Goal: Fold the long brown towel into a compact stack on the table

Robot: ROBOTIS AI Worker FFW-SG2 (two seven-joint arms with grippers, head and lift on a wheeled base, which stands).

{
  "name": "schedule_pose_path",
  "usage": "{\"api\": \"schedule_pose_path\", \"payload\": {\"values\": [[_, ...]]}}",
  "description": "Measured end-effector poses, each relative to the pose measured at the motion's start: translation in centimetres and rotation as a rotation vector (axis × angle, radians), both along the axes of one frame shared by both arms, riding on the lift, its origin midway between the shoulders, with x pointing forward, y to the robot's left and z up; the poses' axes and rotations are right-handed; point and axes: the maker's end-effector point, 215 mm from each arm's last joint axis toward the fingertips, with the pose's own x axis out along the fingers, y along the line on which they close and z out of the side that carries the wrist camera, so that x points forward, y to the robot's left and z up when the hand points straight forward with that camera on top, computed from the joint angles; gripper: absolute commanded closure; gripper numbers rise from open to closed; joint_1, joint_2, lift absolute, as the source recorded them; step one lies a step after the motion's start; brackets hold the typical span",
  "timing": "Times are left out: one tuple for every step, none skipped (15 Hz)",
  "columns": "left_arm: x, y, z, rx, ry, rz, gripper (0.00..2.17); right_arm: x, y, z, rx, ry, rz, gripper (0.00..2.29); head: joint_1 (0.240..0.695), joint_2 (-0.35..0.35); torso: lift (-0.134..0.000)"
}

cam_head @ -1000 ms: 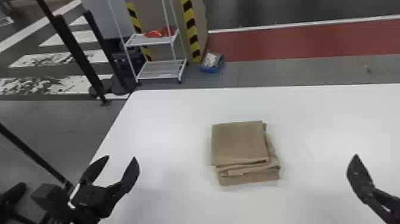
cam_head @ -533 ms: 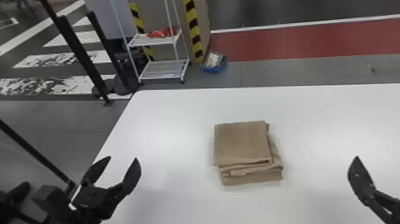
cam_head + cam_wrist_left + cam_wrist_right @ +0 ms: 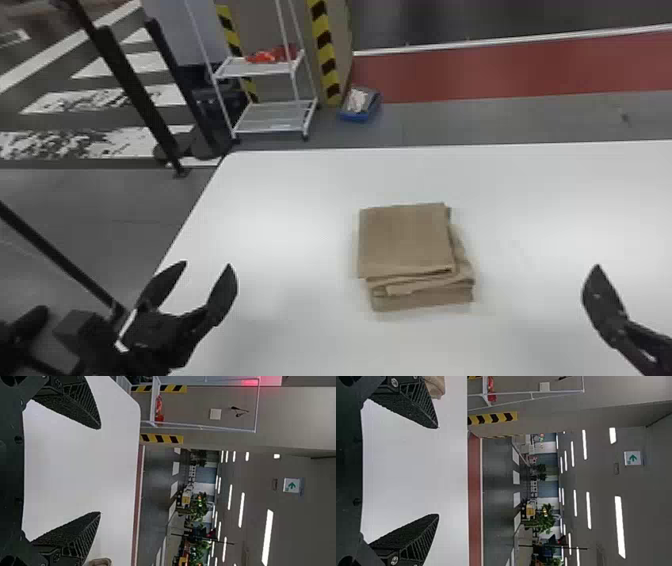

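Brown towel [image 3: 406, 240] folded on table [image 3: 280, 200], layers seemingly askew, left gripper [image 3: 206, 265] and right gripper [image 3: 603, 300] spread wide, empty.

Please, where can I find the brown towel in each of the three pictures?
Head view: the folded brown towel lies on the white table, right of centre.
Left wrist view: a small part of it, by the left hand's right finger.
Right wrist view: a small part, by the right hand's left finger.
Shared landmark: yellow-and-black striped tape.
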Motion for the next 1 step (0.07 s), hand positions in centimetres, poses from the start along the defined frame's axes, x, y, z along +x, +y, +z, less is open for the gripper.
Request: {"api": "schedule_pose_path", "payload": {"values": [[0.01,-0.04,-0.01,0.000,0.000,0.000,0.12,-0.02,0.01,0.05,0.000,0.000,0.000,0.09,0.695,0.256,-0.124]]}}
